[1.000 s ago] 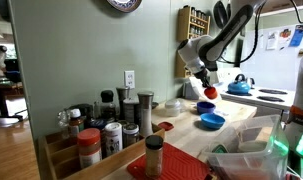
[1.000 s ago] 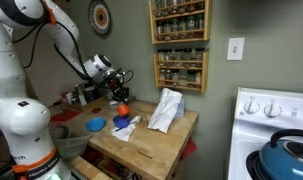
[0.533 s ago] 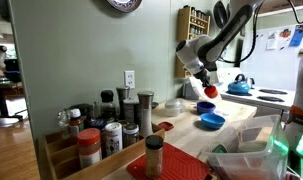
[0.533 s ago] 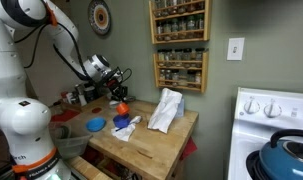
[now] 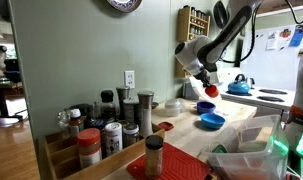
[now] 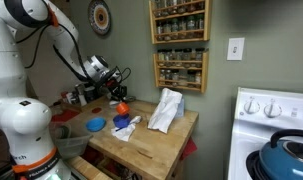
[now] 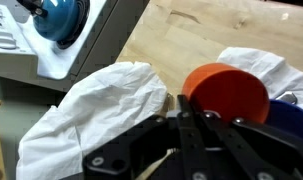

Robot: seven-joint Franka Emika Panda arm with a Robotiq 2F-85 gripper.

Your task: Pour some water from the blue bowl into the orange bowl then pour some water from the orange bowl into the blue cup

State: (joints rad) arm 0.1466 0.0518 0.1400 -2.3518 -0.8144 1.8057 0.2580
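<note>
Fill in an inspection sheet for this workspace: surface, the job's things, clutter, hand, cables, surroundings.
surface: wooden countertop, partly covered by cloths.
job's things: orange bowl held up off the countertop near the blue cup; blue bowl resting on the countertop.
clutter: crumpled white cloths; spice jars.
hand: hand shut on the orange bowl's rim.
cables: dark cable looped along the arm.
surroundings: wall spice rack; blue kettle on a stove.
</note>
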